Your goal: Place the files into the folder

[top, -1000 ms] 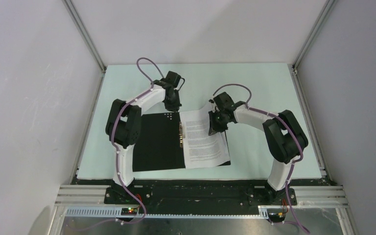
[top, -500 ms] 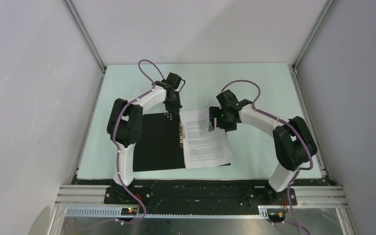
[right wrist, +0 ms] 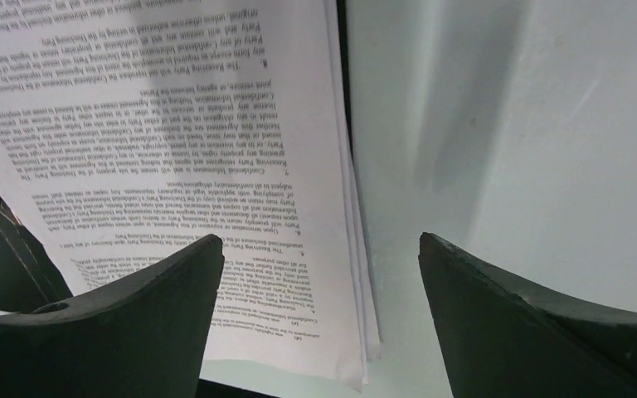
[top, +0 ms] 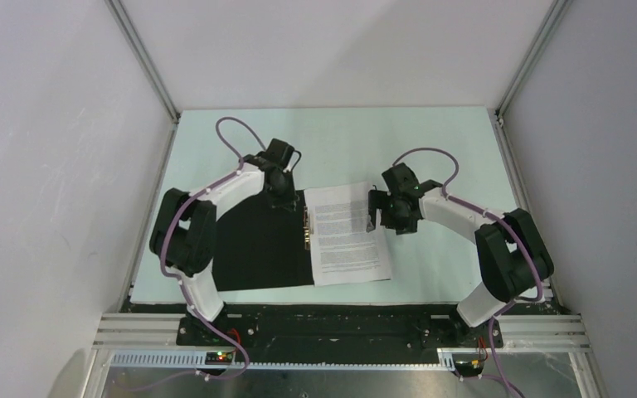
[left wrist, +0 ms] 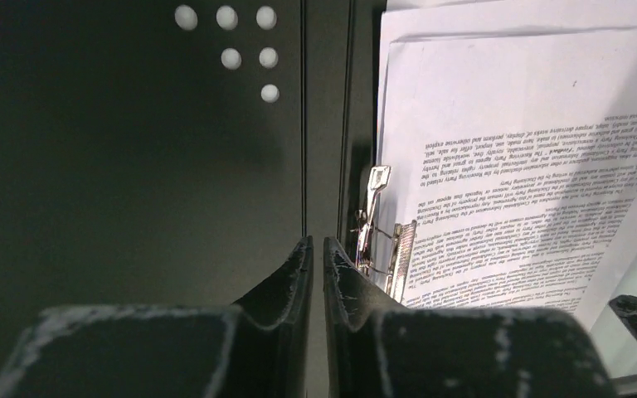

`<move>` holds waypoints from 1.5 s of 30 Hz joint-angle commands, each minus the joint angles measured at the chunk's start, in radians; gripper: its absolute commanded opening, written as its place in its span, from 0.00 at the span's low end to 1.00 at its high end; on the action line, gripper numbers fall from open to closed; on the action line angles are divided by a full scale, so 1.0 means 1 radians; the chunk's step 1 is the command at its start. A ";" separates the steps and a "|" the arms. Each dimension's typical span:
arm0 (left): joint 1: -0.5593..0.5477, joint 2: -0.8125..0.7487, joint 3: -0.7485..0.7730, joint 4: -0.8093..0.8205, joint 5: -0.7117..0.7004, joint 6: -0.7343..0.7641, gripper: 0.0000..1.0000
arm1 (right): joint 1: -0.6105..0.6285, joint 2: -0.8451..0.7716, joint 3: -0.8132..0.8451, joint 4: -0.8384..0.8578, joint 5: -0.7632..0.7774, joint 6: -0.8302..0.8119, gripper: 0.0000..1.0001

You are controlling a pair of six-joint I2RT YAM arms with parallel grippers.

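The folder (top: 257,249) lies open on the table, black inside facing up. The files (top: 348,236), white sheets with dense text, rest on its right half beside the metal clip (left wrist: 377,224) at the spine. Some sheet edges jut past the folder's right side. My left gripper (top: 284,197) hovers low over the folder's far edge just left of the spine; in the left wrist view it (left wrist: 318,242) is shut with nothing between the fingers. My right gripper (top: 376,211) stands open over the files' right edge (right wrist: 357,249), straddling paper and table, holding nothing.
The pale green table (top: 431,149) extends behind and to the right of the folder. Aluminium frame posts (top: 145,58) and white walls enclose it on three sides. Both arm bases sit on the black rail (top: 340,327) at the near edge.
My right gripper has opened, let go of the files and slid right to their edge. The left gripper has shifted slightly left and nearer, still shut.
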 commanded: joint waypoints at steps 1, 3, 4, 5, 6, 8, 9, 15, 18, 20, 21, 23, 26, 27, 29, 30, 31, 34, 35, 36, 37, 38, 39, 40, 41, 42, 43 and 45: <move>-0.004 -0.072 -0.077 0.069 0.059 -0.062 0.13 | 0.020 -0.043 -0.071 0.110 -0.077 0.043 0.92; -0.004 -0.111 -0.134 0.098 0.064 -0.089 0.13 | 0.023 -0.053 -0.103 0.147 -0.098 0.055 0.92; -0.004 -0.124 -0.177 0.118 0.068 -0.110 0.12 | 0.024 -0.057 -0.123 0.170 -0.105 0.062 0.93; -0.004 -0.151 -0.221 0.141 0.069 -0.134 0.12 | 0.024 -0.062 -0.131 0.190 -0.107 0.063 0.93; -0.002 -0.164 -0.247 0.152 0.067 -0.147 0.12 | 0.023 -0.066 -0.147 0.198 -0.107 0.064 0.93; 0.000 -0.204 -0.320 0.183 0.064 -0.188 0.10 | 0.018 -0.070 -0.162 0.223 -0.102 0.058 0.95; 0.000 -0.227 -0.363 0.201 0.064 -0.216 0.06 | 0.016 -0.069 -0.165 0.241 -0.103 0.054 0.95; -0.003 -0.255 -0.496 0.255 0.057 -0.332 0.00 | 0.013 -0.052 -0.172 0.276 -0.121 0.053 0.95; -0.004 -0.245 -0.530 0.279 0.052 -0.387 0.00 | 0.035 -0.049 -0.172 0.275 -0.118 0.062 0.95; -0.004 -0.240 -0.545 0.288 0.048 -0.404 0.00 | 0.050 -0.054 -0.171 0.270 -0.109 0.069 0.95; -0.004 -0.239 -0.550 0.289 0.048 -0.408 0.00 | 0.056 -0.057 -0.171 0.266 -0.104 0.072 0.95; -0.004 -0.233 -0.554 0.294 0.049 -0.416 0.00 | 0.060 -0.062 -0.172 0.258 -0.101 0.078 0.95; -0.004 -0.229 -0.559 0.301 0.049 -0.424 0.00 | 0.064 -0.072 -0.171 0.243 -0.097 0.086 0.95; -0.004 -0.228 -0.559 0.303 0.048 -0.426 0.00 | 0.065 -0.079 -0.171 0.241 -0.096 0.087 0.95; -0.006 -0.226 -0.560 0.305 0.048 -0.427 0.00 | 0.066 -0.085 -0.171 0.239 -0.099 0.088 0.95; -0.006 -0.225 -0.560 0.307 0.048 -0.426 0.00 | 0.067 -0.085 -0.172 0.239 -0.106 0.089 0.96; -0.006 -0.223 -0.561 0.308 0.047 -0.426 0.00 | 0.066 -0.082 -0.172 0.242 -0.109 0.089 0.96; -0.007 -0.223 -0.563 0.308 0.043 -0.424 0.00 | 0.076 -0.074 -0.172 0.246 -0.127 0.103 0.96; -0.007 -0.224 -0.563 0.308 0.042 -0.425 0.00 | 0.079 -0.074 -0.172 0.240 -0.123 0.106 0.96; -0.007 -0.224 -0.563 0.308 0.041 -0.424 0.00 | 0.086 -0.079 -0.172 0.234 -0.113 0.111 0.95; -0.008 -0.226 -0.564 0.308 0.042 -0.424 0.00 | 0.088 -0.081 -0.171 0.222 -0.108 0.113 0.96; -0.008 -0.227 -0.563 0.308 0.041 -0.424 0.00 | 0.090 -0.087 -0.171 0.215 -0.094 0.118 0.96; -0.008 -0.227 -0.562 0.308 0.041 -0.424 0.00 | 0.090 -0.091 -0.171 0.200 -0.075 0.122 0.96; -0.008 -0.227 -0.562 0.308 0.040 -0.424 0.00 | 0.090 -0.100 -0.171 0.194 -0.065 0.124 0.96; -0.008 -0.227 -0.562 0.309 0.040 -0.424 0.00 | 0.087 -0.104 -0.172 0.181 -0.050 0.126 0.96; -0.008 -0.227 -0.562 0.309 0.039 -0.424 0.00 | 0.079 -0.111 -0.171 0.176 -0.044 0.127 0.96; -0.008 -0.227 -0.562 0.309 0.038 -0.425 0.00 | 0.074 -0.116 -0.171 0.164 -0.035 0.128 0.96; -0.008 -0.228 -0.564 0.308 0.033 -0.427 0.00 | 0.062 -0.130 -0.171 0.149 -0.025 0.124 0.96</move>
